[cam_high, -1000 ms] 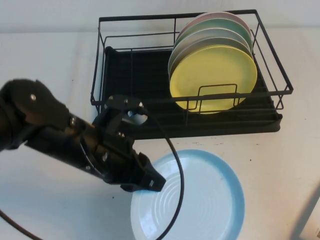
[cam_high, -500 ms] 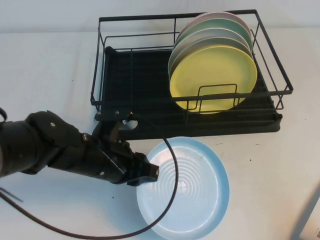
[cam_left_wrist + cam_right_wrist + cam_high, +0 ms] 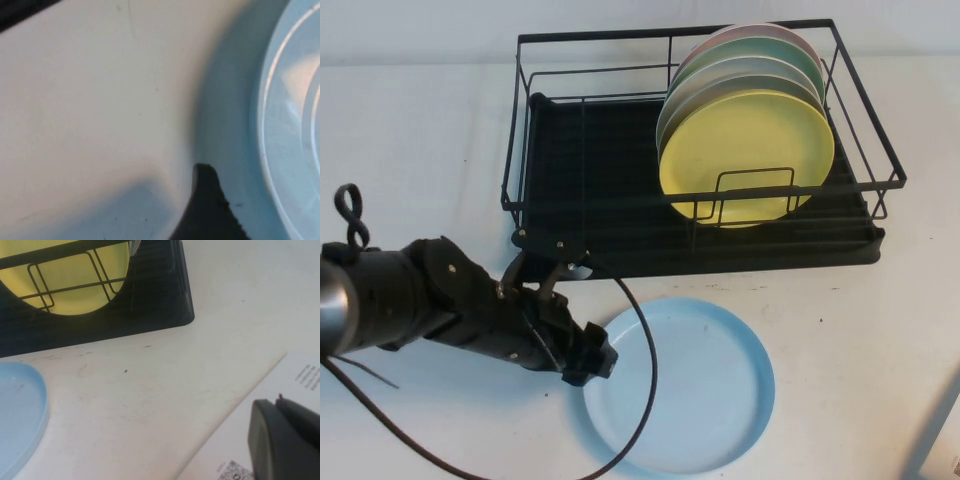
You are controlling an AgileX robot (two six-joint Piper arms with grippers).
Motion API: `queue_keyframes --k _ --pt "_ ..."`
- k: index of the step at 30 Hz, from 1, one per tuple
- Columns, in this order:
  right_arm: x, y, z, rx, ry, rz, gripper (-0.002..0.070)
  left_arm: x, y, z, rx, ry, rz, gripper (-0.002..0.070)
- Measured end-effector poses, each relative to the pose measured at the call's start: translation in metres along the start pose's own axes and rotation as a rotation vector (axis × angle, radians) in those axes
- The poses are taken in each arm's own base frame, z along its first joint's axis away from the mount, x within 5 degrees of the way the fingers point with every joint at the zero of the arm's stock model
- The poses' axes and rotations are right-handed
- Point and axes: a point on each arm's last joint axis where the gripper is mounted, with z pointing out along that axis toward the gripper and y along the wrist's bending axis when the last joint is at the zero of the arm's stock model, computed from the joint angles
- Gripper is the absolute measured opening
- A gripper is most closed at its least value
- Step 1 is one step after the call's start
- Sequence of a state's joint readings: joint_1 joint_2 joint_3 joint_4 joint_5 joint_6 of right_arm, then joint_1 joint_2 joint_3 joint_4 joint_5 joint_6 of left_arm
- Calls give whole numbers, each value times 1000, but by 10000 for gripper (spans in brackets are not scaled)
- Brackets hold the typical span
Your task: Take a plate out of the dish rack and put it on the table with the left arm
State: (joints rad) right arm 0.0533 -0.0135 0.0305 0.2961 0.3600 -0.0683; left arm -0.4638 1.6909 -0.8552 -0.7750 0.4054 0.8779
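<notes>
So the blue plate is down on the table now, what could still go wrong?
The left tool sits right at the plate's rim, so pulling away might drag or tip it. The black cable loops over the plate and could snag it. The right tool waits near a printed sheet.

Plate (image 3: 695, 390): flat on the table (image 3: 860, 340), near side, just in front of the dish rack (image 3: 620, 170).
Dish rack: far centre of the table.
Stacked plates (image 3: 745, 150): on edge in the right part of the rack, leaning toward the far side.
Left gripper (image 3: 588, 358): low over the table at the plate's left rim, left arm (image 3: 420, 300) running off to the left.
Right gripper (image 3: 282, 442): near right, beside a printed sheet (image 3: 280, 390), right of the plate.
</notes>
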Motion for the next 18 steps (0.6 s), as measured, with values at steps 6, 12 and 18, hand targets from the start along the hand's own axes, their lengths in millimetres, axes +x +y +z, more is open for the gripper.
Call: queue_keyframes --k 6,12,18 --pt "0 0 0 0 0 0 -20 -8 2 -47 -16 -76 58 245" --pt "0 0 0 0 0 0 -20 -7 -17 -126 -74 -197 201 22" --pt "0 0 0 0 0 0 -20 10 -35 -187 -156 -284 163 2"
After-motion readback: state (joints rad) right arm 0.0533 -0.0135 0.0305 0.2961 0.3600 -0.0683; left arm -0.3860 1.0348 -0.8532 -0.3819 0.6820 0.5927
